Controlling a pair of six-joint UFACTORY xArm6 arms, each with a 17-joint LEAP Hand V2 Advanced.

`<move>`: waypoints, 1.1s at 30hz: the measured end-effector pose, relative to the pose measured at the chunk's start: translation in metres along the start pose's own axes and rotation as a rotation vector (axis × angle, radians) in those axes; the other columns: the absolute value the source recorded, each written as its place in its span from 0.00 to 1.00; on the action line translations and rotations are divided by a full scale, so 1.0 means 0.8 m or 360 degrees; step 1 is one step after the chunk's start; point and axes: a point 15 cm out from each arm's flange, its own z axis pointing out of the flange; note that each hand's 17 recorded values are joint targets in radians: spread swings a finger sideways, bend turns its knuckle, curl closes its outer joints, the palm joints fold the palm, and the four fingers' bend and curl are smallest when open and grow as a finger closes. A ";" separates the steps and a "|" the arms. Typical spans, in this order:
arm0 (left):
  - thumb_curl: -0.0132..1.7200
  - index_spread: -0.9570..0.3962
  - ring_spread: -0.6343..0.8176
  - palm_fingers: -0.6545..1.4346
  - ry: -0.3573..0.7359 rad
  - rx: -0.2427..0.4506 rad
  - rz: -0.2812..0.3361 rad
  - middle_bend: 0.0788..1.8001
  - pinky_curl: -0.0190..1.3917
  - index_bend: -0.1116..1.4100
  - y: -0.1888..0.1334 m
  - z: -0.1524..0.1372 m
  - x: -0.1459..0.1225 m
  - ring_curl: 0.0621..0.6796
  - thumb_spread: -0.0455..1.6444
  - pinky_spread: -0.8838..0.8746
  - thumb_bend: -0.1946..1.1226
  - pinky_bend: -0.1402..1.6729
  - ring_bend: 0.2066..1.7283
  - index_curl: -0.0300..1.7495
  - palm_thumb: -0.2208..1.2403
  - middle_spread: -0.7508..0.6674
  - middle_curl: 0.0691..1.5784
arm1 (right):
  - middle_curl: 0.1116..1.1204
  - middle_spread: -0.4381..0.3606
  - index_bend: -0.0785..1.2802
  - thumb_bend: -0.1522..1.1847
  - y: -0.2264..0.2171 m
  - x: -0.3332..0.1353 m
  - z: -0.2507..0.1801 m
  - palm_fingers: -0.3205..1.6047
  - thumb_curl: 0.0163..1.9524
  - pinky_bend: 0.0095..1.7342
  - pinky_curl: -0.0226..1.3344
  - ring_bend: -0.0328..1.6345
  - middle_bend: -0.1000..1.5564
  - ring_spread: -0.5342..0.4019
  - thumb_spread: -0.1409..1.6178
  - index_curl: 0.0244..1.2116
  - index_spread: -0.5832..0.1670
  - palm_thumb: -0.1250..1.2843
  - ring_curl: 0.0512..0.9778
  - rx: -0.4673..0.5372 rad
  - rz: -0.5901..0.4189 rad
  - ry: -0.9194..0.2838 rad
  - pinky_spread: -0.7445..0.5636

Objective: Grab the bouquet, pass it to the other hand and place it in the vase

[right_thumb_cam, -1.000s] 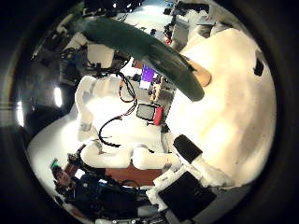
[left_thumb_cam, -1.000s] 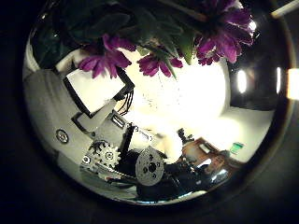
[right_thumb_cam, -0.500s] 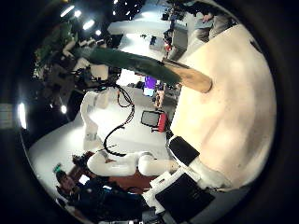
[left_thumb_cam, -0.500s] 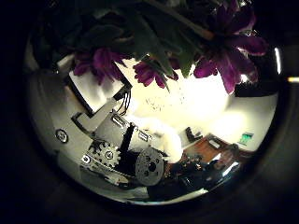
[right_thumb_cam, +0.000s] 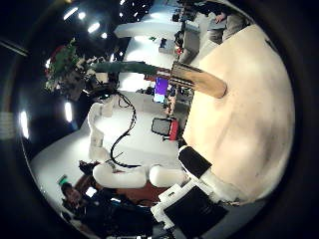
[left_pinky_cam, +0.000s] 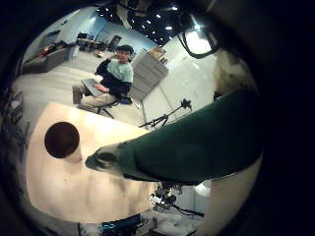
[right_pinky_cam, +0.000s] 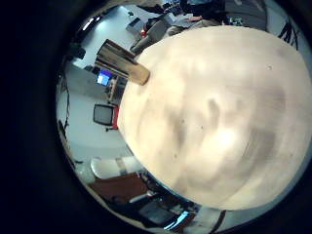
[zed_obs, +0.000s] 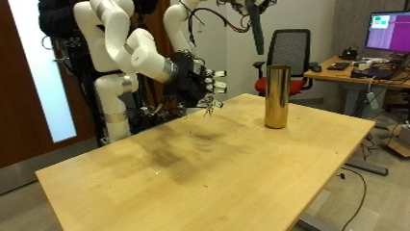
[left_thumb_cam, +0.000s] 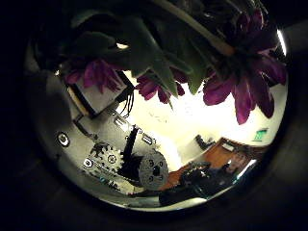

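A bouquet in a dark green wrap [zed_obs: 258, 34] hangs stem-down above the tall brass vase [zed_obs: 275, 96], which stands upright at the far side of the wooden table [zed_obs: 192, 178]. My left hand holds the bouquet from the view's top edge. Its palm views show purple flowers [left_thumb_cam: 231, 87] and the green wrap [left_pinky_cam: 197, 147] very close, with the vase's dark mouth [left_pinky_cam: 62, 140] below. My right hand [zed_obs: 195, 85] hovers over the table beside the vase, fingers relaxed and empty. From the right palm, the vase [right_thumb_cam: 199, 80] and the wrap [right_thumb_cam: 125, 68] appear at a distance.
An office chair [zed_obs: 293, 48] stands behind the vase. A desk with a monitor [zed_obs: 389, 29] is at the back. The table's far edge runs just past the vase [right_pinky_cam: 125, 64].
The bouquet has drawn away from my right palm, and now shows small and far off by the vase. In the left thumb side view the flowers fill more of the picture.
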 end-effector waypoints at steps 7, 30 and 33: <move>0.52 0.15 0.15 0.83 0.0016 0.0070 -0.0027 0.55 0.47 0.31 -0.012 -0.017 -0.026 0.82 0.14 0.18 0.13 0.69 0.80 0.82 0.90 0.13 0.65 | 0.14 0.79 0.16 0.09 0.000 -0.001 0.001 0.14 0.20 0.27 0.26 0.24 0.16 0.82 0.63 0.15 0.37 0.54 0.21 0.0000 -0.0003 -0.0002 0.85; 0.53 0.18 0.15 0.83 0.0020 0.0082 -0.0227 0.55 0.48 0.28 0.001 -0.008 -0.153 0.82 0.15 0.17 0.12 0.68 0.80 0.85 0.89 0.13 0.66 | 0.14 0.77 0.17 0.09 0.000 -0.001 0.001 0.15 0.20 0.27 0.25 0.24 0.17 0.80 0.63 0.17 0.37 0.56 0.22 -0.0004 -0.0004 -0.0002 0.84; 0.52 0.19 0.15 0.83 0.0021 0.0082 -0.0251 0.54 0.48 0.25 0.008 -0.005 -0.175 0.81 0.19 0.16 0.11 0.68 0.79 0.85 0.84 0.13 0.66 | 0.14 0.77 0.17 0.09 0.001 -0.001 0.002 0.15 0.20 0.27 0.25 0.24 0.17 0.80 0.63 0.17 0.37 0.56 0.22 -0.0006 -0.0005 -0.0003 0.84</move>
